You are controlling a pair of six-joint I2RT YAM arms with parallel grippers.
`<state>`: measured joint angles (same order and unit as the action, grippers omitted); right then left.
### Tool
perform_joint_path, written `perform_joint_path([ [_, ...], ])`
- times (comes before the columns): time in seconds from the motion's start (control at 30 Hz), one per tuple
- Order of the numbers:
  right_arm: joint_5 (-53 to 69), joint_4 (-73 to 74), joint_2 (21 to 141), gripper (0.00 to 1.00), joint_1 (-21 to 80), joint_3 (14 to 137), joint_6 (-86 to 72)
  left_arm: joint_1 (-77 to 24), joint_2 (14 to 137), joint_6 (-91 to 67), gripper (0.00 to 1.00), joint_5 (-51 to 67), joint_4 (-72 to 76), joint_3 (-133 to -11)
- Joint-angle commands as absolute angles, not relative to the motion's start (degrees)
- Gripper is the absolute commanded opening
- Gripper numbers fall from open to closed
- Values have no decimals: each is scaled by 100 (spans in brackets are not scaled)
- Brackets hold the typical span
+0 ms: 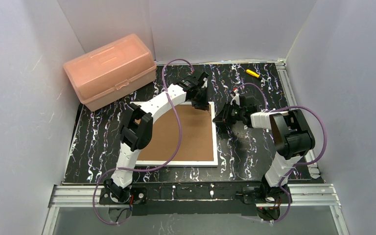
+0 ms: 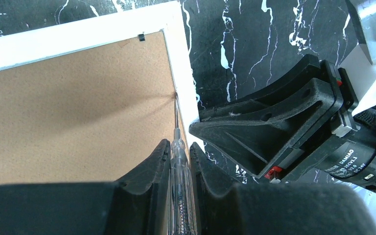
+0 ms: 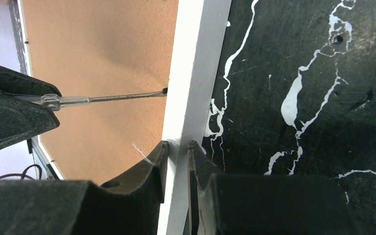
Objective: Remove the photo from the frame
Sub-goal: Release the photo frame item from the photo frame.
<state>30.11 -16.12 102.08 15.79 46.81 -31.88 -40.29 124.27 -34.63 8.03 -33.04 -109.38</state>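
Note:
The frame [image 1: 215, 143] lies face down on the black marbled table, its brown fibreboard back [image 2: 73, 112] up inside a narrow white border [image 3: 196, 73]. The photo is hidden under that back. My left gripper [image 2: 178, 147] is shut on a clear-handled screwdriver [image 2: 182, 186], whose metal tip touches the seam between back and border on the frame's right side. From the right wrist view, the shaft [image 3: 117, 97] lies across the board with its tip at the border. My right gripper [image 3: 177, 145] is shut on that white border, one finger on each side, just beside the left gripper [image 1: 199, 99].
A pink plastic box [image 1: 110, 71] stands at the back left. A small yellow object [image 1: 252, 73] lies at the back right. A black clip [image 2: 141, 36] sits at the frame's far edge. White walls close in the table on three sides.

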Motion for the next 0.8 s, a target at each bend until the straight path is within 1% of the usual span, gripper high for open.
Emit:
perform_joint_path([
  [0.0, 3055, -1509, 10361, 25, 2121, 4834, -3131, -4577, 12600, -3815, 0, 1737, -2923, -11232],
  [0.53, 3076, -1628, 10398, 24, 2198, 4721, -3129, -4643, 12745, -4245, 0, 2402, -2743, -11335],
  [0.77, 3177, -1740, 10494, 24, 2208, 4719, -3155, -4734, 12845, -4328, 0, 2511, -2735, -11472],
])
